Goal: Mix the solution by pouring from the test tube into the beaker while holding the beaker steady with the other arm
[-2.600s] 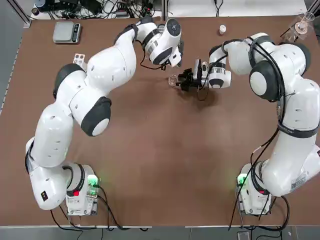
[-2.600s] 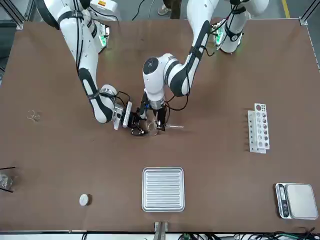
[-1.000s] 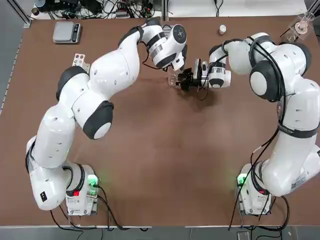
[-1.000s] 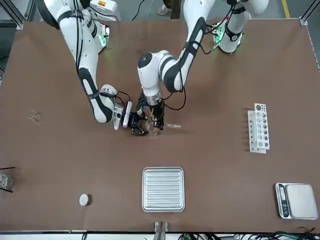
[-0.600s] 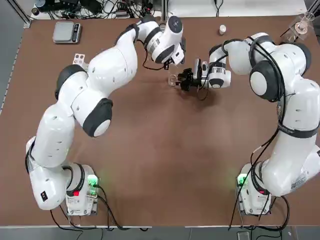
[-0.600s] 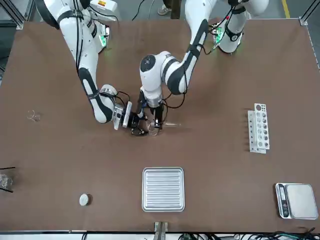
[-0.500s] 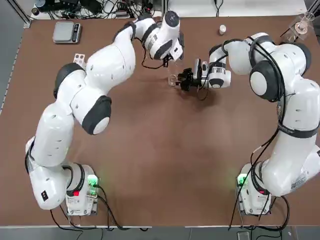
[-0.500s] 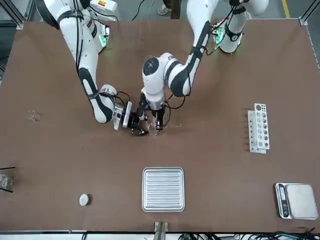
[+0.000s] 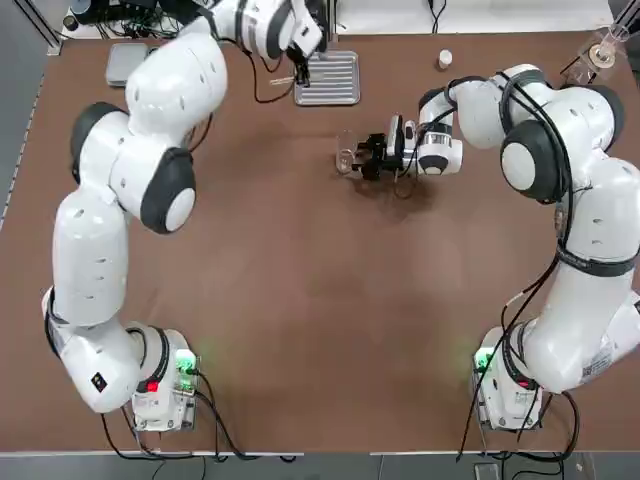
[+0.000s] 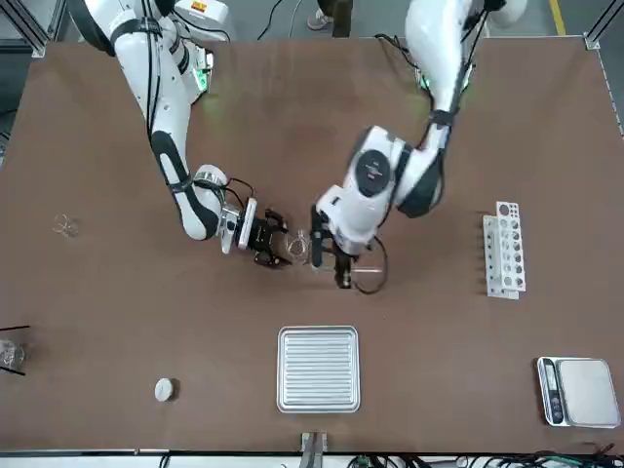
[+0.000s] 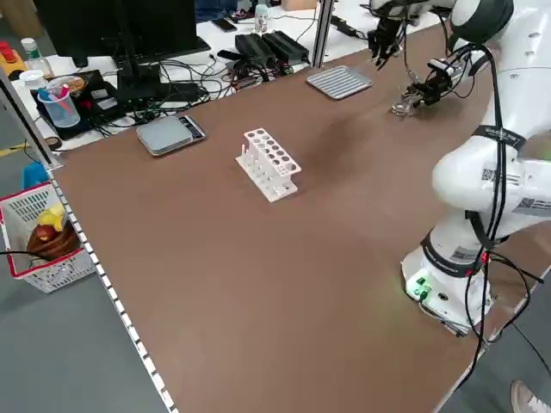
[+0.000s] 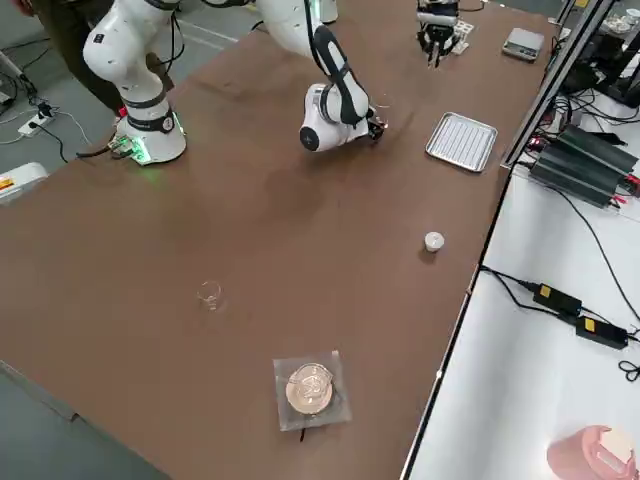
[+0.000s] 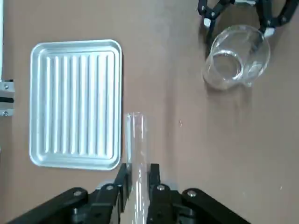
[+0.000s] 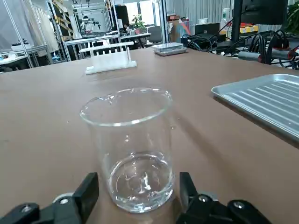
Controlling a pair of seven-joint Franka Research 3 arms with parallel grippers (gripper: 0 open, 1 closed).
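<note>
While beaker (image 14: 132,147) stands, right fingers (image 14: 86,191) apart

Left gripper (image 13: 138,179) raised near the table's centre, pointing down, fingers pinched together. Right gripper (image 14: 135,196) low and level at table centre, fingers (image 14: 86,191) spread apart.
</note>
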